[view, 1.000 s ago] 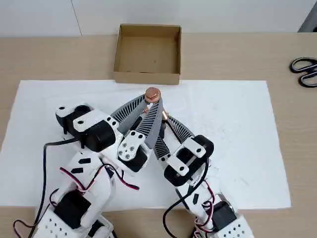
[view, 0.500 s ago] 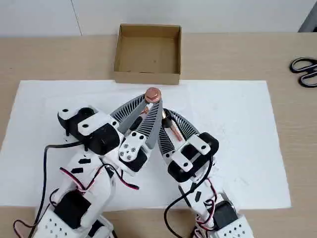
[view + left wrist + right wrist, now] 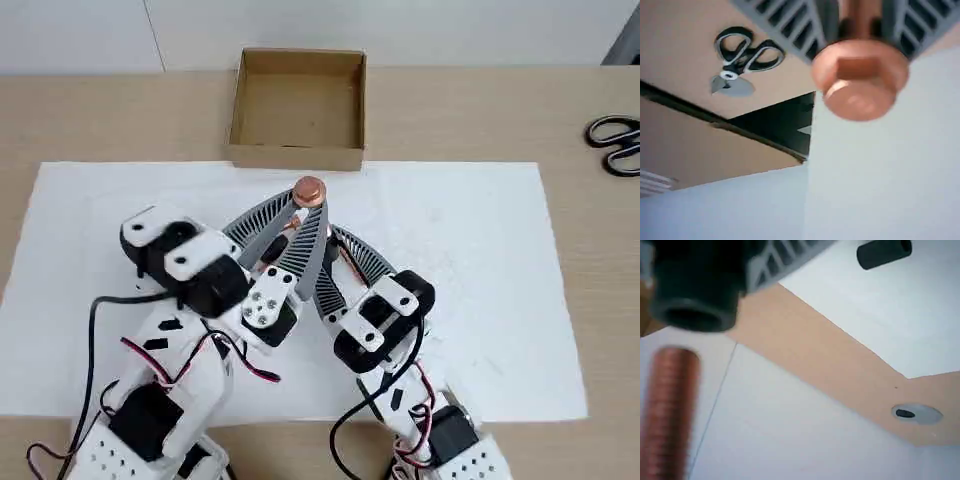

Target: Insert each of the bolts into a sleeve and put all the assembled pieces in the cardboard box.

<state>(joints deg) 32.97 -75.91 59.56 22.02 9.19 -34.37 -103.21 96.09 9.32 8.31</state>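
Pale wooden surface (image 3: 100, 110) seen from above, with a large white paper sheet (image 3: 480, 280) spread across it. An open cardboard box (image 3: 295, 156) stands at the sheet's far edge. A pair of black-handled scissors (image 3: 615, 143) lies well apart, off to the right.

Two white robot arms meet over the middle of the sheet, just in front of the box. The left tool (image 3: 298, 222) is clenched on a copper-coloured bolt (image 3: 308, 191). It grips the shank just behind the wide flanged head, and the head points towards the box. This grip likely leaves the threaded length free to enter a sleeve.

The right tool (image 3: 330, 250) is clamped on a short black sleeve (image 3: 695, 290), with its open bore exposed. In the right wrist view the bolt's threaded end sits just beside that opening and is not yet inside it. The two parts appear to be held up off the paper so they can be lined up end to end.

A second black sleeve (image 3: 884, 252) lies loose on its side on the white sheet.

Judging by this, the step in hand is aligning the bolt with the sleeve. No assembled piece can be seen in the box yet.
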